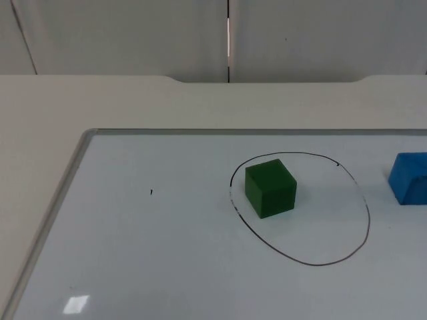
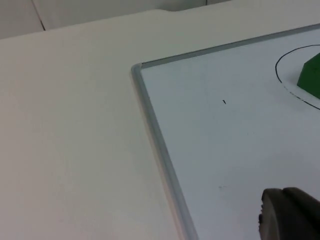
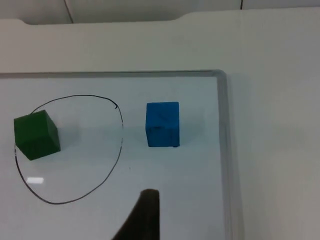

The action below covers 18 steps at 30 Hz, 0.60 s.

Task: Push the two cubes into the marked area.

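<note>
A green cube [image 1: 270, 187] stands inside the hand-drawn black oval [image 1: 368, 220] on the whiteboard, close to the oval's left side. A blue cube [image 1: 410, 177] sits outside the oval, to its right, cut by the picture's edge. In the right wrist view the blue cube [image 3: 162, 124] lies between the oval's line [image 3: 121, 135] and the board's right frame, with the green cube [image 3: 36, 134] within the line. My right gripper [image 3: 146, 216] hangs over the board, short of the blue cube. My left gripper [image 2: 289, 216] hovers over the board's left part, far from the green cube [image 2: 311, 77].
The whiteboard has a raised metal frame [image 1: 67, 180], whose left corner [image 2: 136, 69] and right edge [image 3: 223, 125] show in the wrist views. A small black mark [image 1: 151, 193] dots the board's left half. Bare table surrounds the board, up to the grey partition wall [image 1: 133, 33].
</note>
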Each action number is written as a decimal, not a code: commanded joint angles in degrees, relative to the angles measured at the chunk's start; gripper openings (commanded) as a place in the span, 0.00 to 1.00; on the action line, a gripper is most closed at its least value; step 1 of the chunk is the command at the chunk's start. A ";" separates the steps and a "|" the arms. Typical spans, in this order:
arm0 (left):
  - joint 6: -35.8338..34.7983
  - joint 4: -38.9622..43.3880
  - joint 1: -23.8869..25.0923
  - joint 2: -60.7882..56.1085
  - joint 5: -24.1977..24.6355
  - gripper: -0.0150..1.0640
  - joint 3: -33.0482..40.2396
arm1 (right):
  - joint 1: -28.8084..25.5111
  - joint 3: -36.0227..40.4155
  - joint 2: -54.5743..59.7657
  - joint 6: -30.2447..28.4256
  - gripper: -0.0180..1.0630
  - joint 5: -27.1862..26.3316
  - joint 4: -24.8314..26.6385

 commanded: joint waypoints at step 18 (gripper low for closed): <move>-5.03 3.68 0.16 -0.22 -1.90 0.01 1.24 | -0.28 -14.84 32.02 0.23 0.76 -5.53 -0.12</move>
